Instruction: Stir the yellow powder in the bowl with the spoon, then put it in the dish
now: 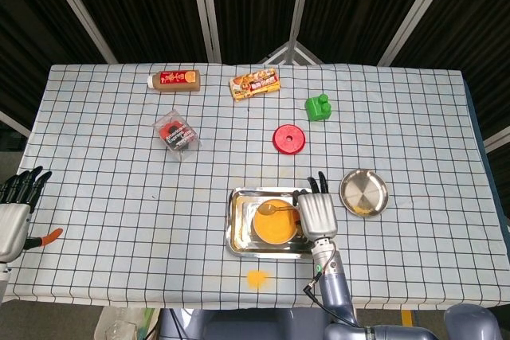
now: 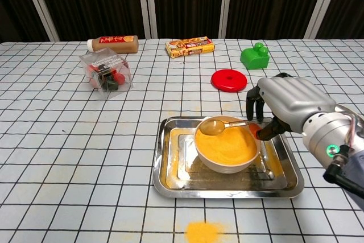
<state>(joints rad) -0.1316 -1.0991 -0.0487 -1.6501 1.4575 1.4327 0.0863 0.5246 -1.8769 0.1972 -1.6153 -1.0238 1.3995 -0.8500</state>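
A white bowl [image 2: 226,151] [image 1: 273,221] full of yellow powder stands in a steel tray [image 2: 168,172] [image 1: 237,236]. A clear plastic spoon [image 2: 219,126] [image 1: 271,208] lies with its scoop over the bowl's far left rim and carries some powder. My right hand [image 2: 287,106] [image 1: 317,212] holds the spoon's handle at the bowl's right side. The round steel dish [image 1: 364,192] lies right of the tray with a little yellow powder at its near edge. My left hand [image 1: 16,205] hangs at the far left table edge, fingers apart, holding nothing.
Yellow powder is spilled on the cloth [image 2: 203,232] [image 1: 256,278] in front of the tray. Behind the tray lie a red disc [image 2: 228,79], a green block [image 2: 255,56], a snack box [image 2: 190,46], a brown bottle [image 2: 112,43] and a clear box [image 2: 107,71].
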